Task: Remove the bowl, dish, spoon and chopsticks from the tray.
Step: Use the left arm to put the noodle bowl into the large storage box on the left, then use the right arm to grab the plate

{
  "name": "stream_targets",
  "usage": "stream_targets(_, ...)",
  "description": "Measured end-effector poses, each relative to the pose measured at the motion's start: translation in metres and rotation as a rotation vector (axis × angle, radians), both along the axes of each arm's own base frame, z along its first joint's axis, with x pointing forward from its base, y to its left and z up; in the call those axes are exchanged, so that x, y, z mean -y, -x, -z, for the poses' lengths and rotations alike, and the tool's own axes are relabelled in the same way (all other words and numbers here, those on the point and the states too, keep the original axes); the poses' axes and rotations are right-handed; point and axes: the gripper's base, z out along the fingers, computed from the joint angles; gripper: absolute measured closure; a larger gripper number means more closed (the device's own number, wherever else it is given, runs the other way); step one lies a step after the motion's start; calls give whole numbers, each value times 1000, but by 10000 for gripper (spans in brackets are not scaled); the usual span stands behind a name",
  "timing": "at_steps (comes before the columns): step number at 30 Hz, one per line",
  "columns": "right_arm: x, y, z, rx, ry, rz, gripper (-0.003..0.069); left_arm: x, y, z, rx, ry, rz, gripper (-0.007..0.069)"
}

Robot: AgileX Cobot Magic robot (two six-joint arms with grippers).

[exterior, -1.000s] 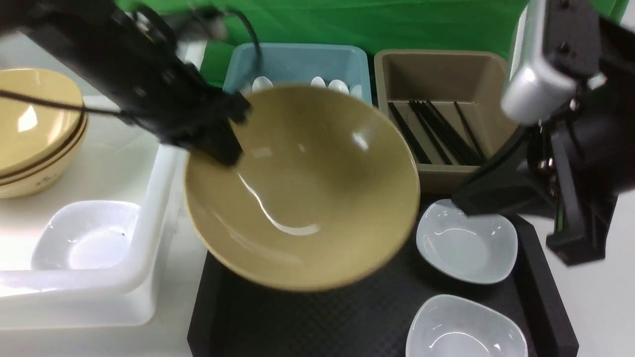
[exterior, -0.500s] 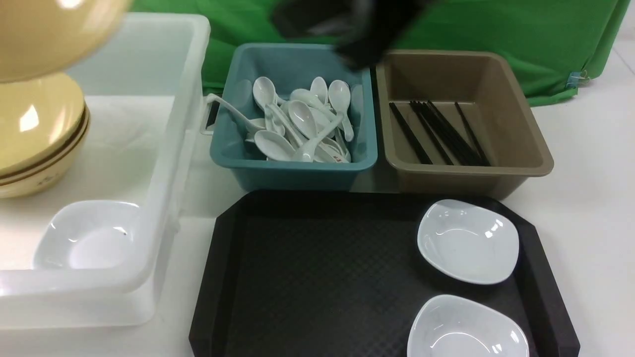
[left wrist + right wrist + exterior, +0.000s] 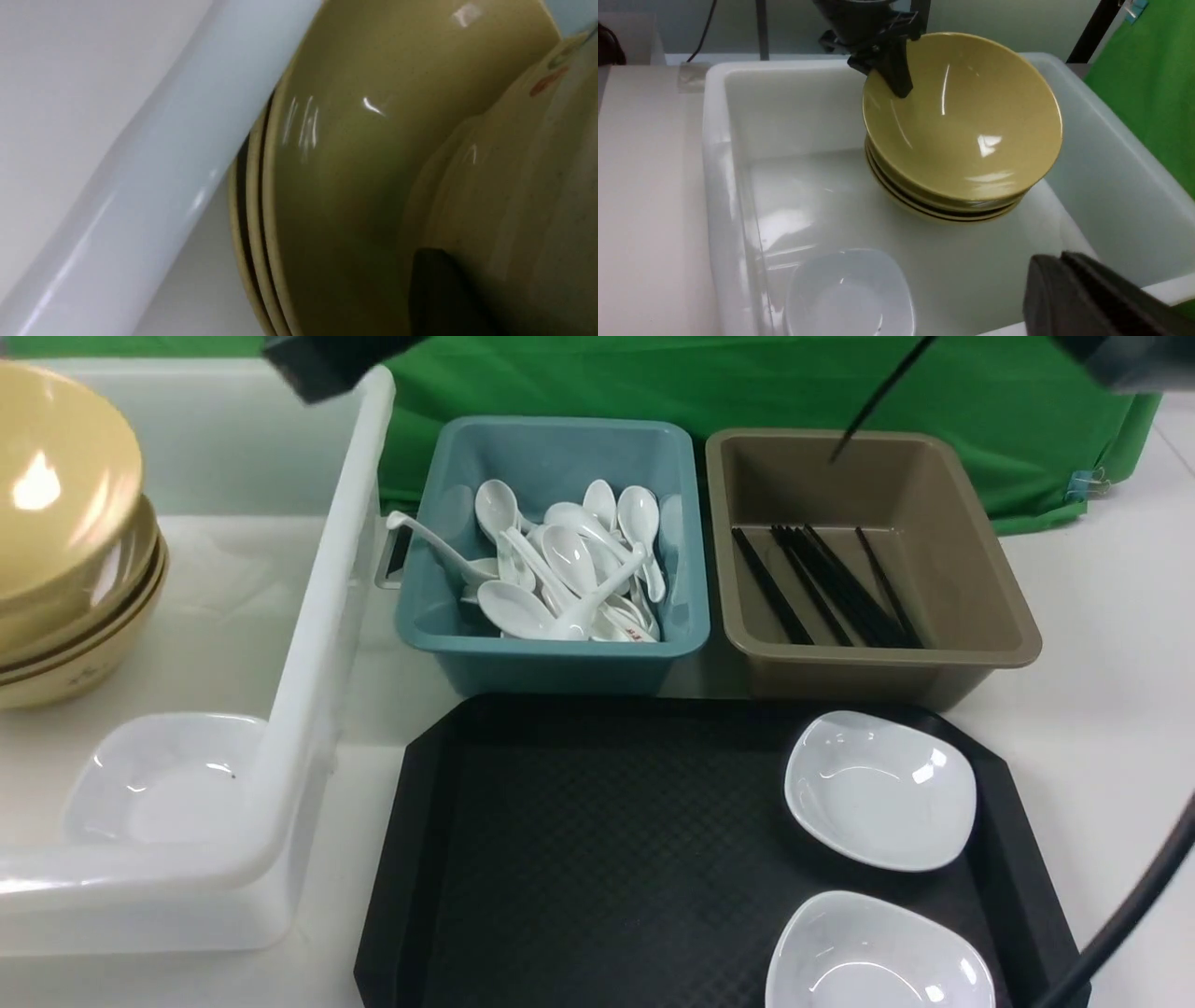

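- Tray (image 3: 597, 859): the bowl that hung over it a second ago is gone. Two white dishes (image 3: 879, 789) sit at its right side, likely next to clear.
- Right gripper (image 3: 1069, 289): fingers together, nothing between them.
- Bowl (image 3: 962, 121) lies tilted on the stack of matching bowls (image 3: 943, 210) in the white tub (image 3: 714, 140), left of the tray.
- Left gripper (image 3: 899, 81) is at the bowl's rim; clamped or letting go, I cannot tell.

1 tray (image 3: 607, 859) and 3 tubs are showing: white tub (image 3: 322, 597), blue tub (image 3: 551, 667), brown tub (image 3: 980, 616). 3 white dishes (image 3: 878, 789) are sitting out: 2 on tray, 1 in white tub. Yellow bowls (image 3: 56, 504) are stacking up: min. 3, exact no. unclear. Spoons (image 3: 560, 569) & chopsticks (image 3: 822, 583) are lying in heaps, too overlapped to count.
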Motion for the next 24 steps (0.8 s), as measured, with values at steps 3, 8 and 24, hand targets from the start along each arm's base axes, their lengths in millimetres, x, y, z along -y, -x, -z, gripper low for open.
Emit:
stream_targets(3,-1,1,0,-13,-5,1,652,-2,0,5,-19,-5,-8,422)
stream_targets(8,1,3,-2,-24,-4,8,652,-4,2,3,-38,-28,-18,231)
stream_targets(24,126,0,-29,-92,320,441,652,59,19,-139,202,-236,117,476)
